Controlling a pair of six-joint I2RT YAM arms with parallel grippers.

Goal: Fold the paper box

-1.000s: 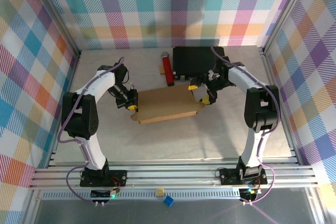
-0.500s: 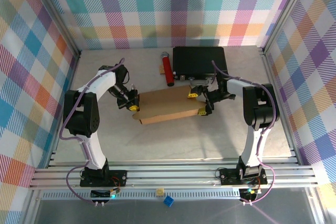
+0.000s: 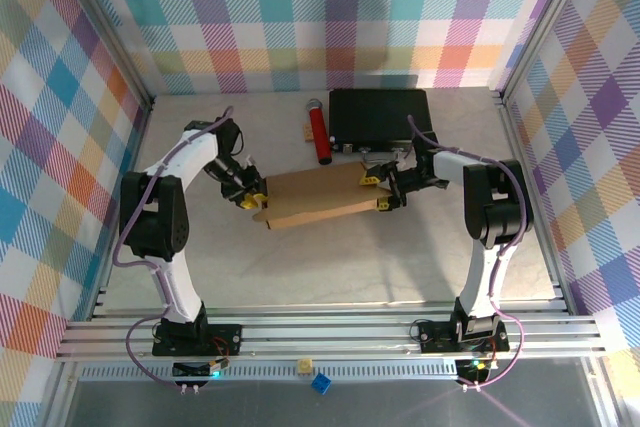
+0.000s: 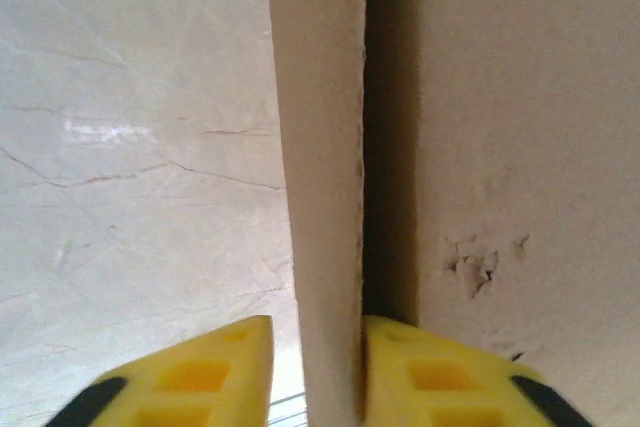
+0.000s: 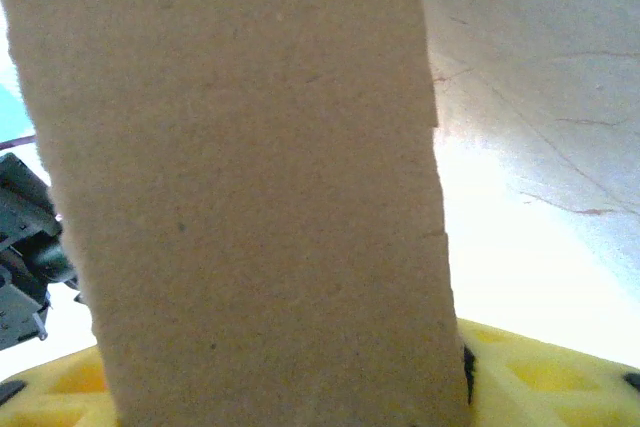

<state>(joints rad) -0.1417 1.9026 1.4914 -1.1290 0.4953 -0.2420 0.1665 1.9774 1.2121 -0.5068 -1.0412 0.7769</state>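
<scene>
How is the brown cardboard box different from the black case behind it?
The paper box is brown; the black case is black. The paper box lies slanted mid-table, while the black case sits square near the back wall. The left gripper is opening around the paper box's edge and the right gripper meets its other end; no gripper holds the black case. Both are rectangles of similar size.

No text, label, brand or number can be read on the paper box (image 3: 318, 199) or anywhere else.
</scene>
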